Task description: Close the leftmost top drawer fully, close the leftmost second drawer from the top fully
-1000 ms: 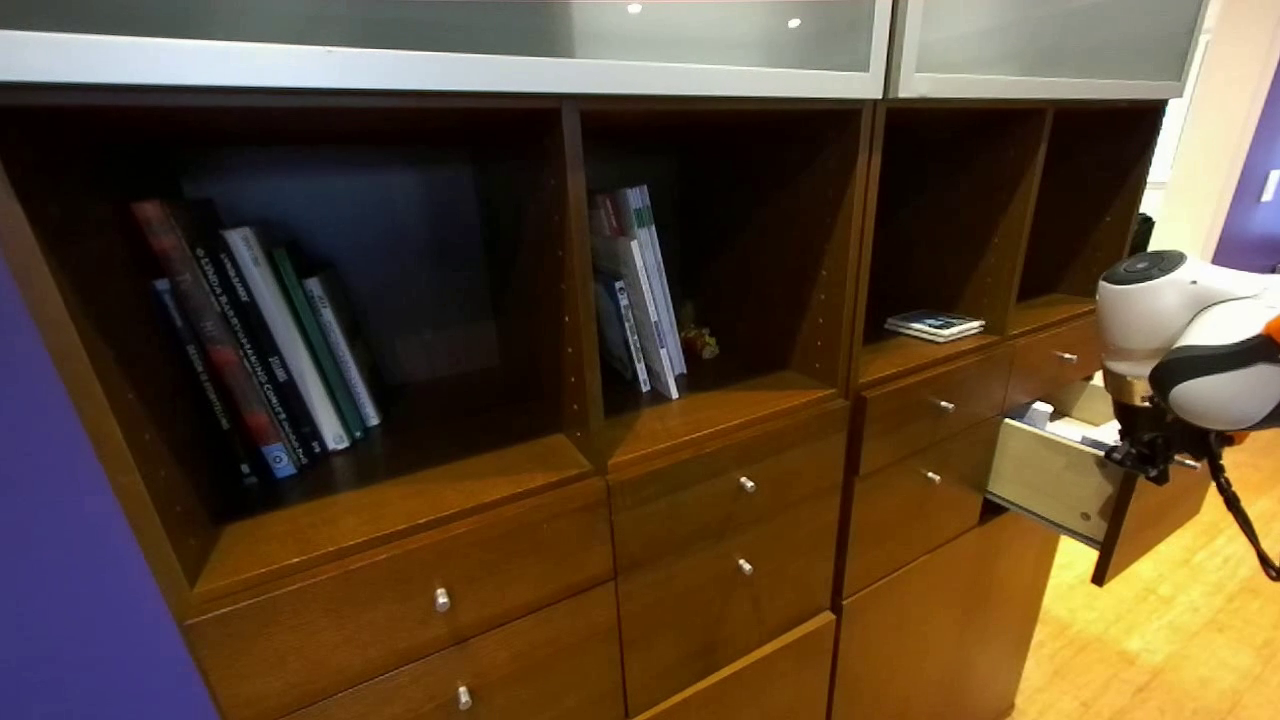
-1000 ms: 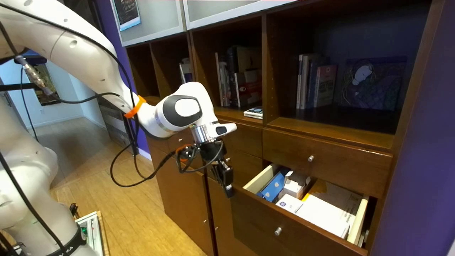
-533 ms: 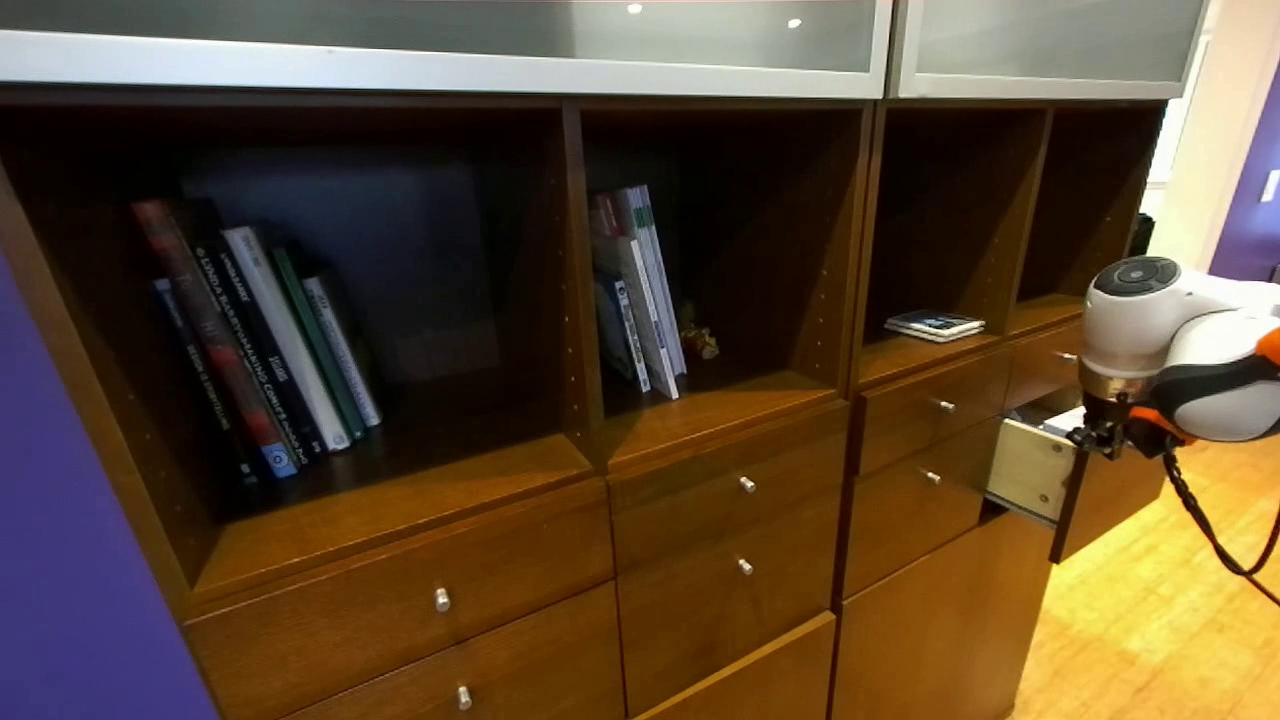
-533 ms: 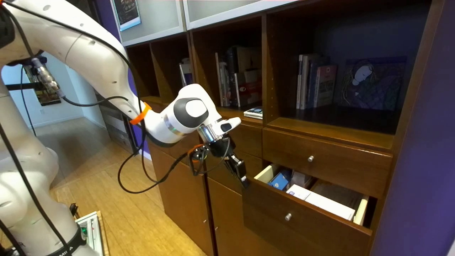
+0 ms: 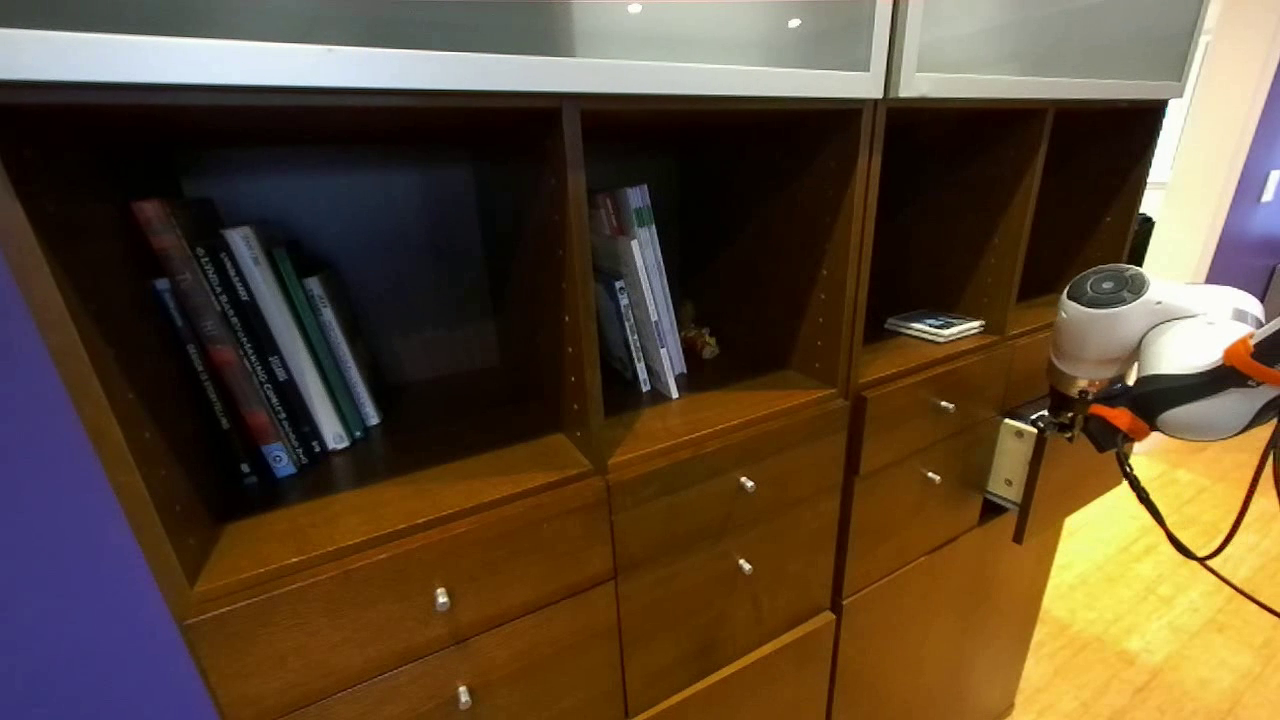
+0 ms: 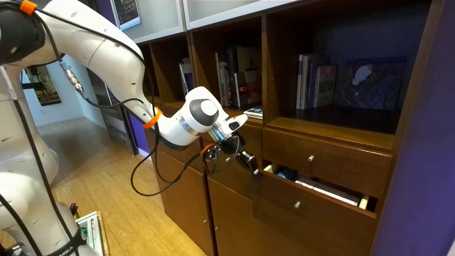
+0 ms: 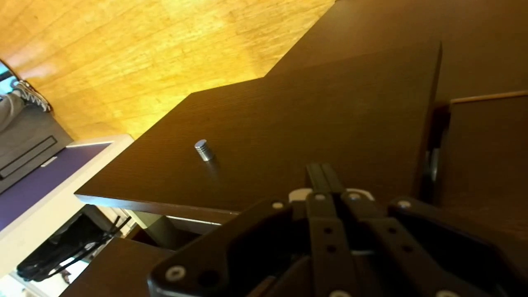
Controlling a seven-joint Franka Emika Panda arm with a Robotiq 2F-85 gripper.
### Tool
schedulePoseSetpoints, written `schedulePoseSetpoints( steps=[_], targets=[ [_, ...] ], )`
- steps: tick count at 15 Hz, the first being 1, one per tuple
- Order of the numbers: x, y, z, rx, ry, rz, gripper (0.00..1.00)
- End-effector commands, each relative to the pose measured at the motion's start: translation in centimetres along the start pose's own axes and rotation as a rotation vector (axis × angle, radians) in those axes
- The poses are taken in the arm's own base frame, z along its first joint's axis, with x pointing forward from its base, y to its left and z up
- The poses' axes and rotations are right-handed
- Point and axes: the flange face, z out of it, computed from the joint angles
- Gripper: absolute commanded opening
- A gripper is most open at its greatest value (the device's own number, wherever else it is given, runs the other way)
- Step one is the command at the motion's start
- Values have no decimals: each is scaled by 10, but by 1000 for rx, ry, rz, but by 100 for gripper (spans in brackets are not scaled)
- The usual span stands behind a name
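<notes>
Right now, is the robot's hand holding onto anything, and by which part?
Nothing: the hand is shut and empty, its tip seemingly against the front of the partly open drawer.

In an exterior view, thin dark book had DESIGN IS STORYTELLING on its spine; black book spine read LYNDA BARRY, MAKING COMICS. Print on red book and white book was too soft to make out. In an exterior view, black band low on the robot arm showed MIKA, letters ahead of it unclear. Poster up on the frosted door had marks too small to read
</notes>
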Motion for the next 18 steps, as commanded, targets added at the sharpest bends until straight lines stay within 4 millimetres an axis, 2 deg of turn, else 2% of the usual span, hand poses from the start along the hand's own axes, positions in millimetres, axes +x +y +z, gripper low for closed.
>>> schedulePoseSetpoints(
  steps=[1,10,13,15,16,17,18],
  targets=[
    [15,-13,6,17,39,34,0],
    [37,-26,15,77,82,103,0],
    [28,-27,12,100,27,55,0],
    [14,-28,3,160,-34,14,0],
    [1,-33,-4,194,-63,-22,26],
    [-5,-34,-12,210,-88,-57,27],
    [-15,-35,-22,232,-120,-86,33]
  ],
)
